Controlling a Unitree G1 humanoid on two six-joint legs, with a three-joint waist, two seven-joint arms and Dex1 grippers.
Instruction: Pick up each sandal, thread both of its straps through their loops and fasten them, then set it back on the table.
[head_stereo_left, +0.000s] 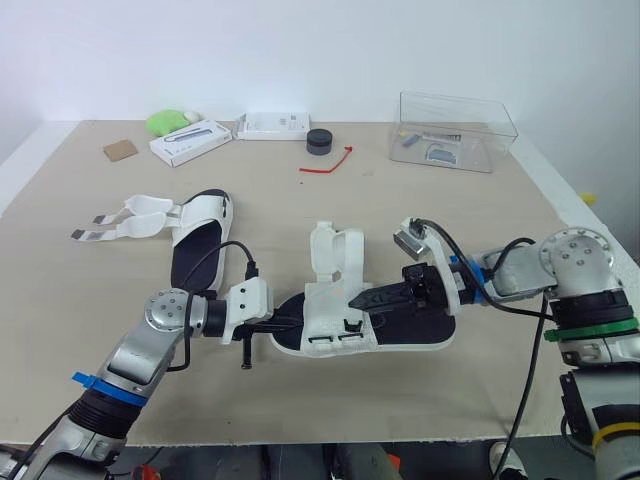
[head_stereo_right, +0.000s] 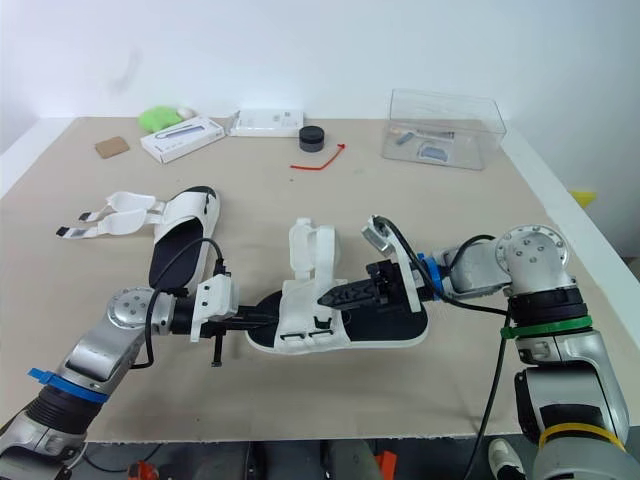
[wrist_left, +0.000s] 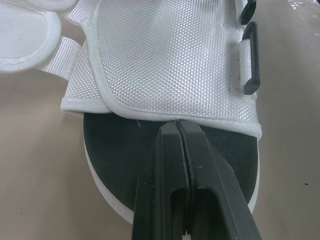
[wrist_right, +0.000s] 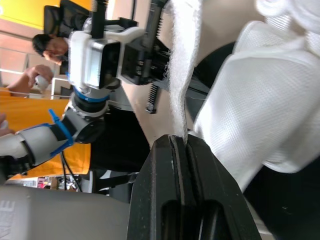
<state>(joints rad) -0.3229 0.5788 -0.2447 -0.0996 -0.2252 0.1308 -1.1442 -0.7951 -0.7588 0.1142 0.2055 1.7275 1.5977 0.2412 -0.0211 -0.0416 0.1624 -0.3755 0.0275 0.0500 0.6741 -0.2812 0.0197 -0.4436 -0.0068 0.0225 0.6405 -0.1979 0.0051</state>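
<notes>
A sandal with a black sole and a white mesh upper lies in the middle of the table, between both grippers. One of its white straps stands up loose. My right gripper reaches in from the right and is shut on the fuzzy edge of a strap. From the left, my left gripper lies shut on the black insole, its tips at the hem of the upper. A second sandal lies at the back left with its straps spread open.
Along the far edge stand a clear plastic box, a black round cap, a red tie, two white boxes, a green object and a brown card. A person sits off to the side of the table.
</notes>
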